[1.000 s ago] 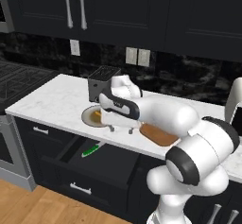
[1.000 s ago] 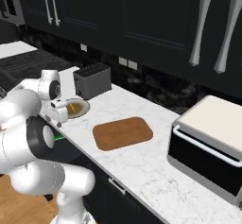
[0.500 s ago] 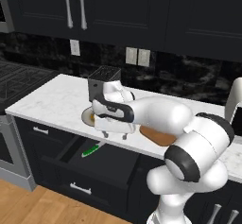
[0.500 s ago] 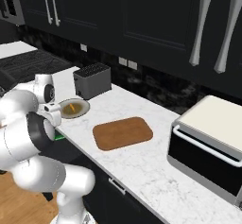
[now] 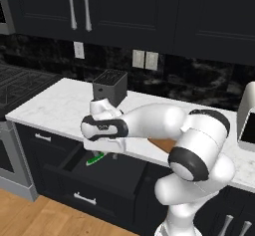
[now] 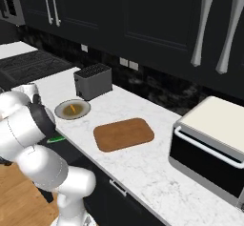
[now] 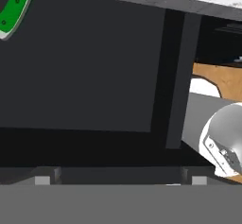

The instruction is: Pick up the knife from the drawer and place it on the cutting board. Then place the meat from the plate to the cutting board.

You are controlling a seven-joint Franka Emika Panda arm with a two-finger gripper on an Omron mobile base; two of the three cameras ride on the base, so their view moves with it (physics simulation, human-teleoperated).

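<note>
White marble counter (image 6: 143, 168) carries the cutting board (image 6: 124, 134); the knife (image 5: 95, 158) lies in the open drawer (image 5: 107, 177) below the hand. Jaws are spread wide and empty. Risk: descending off-centre, since the handle sits at the hand view's corner, could strike the drawer wall or nudge the knife aside.

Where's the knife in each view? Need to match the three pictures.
Left base view: the knife lies in the open drawer, lower left of centre, just under the robot's wrist.
Right base view: a green sliver of it shows at the left, below the counter edge, beside the arm.
Hand view: its green handle sits in the top left corner.
Shared landmark: the dark drawer floor around the handle.
</note>
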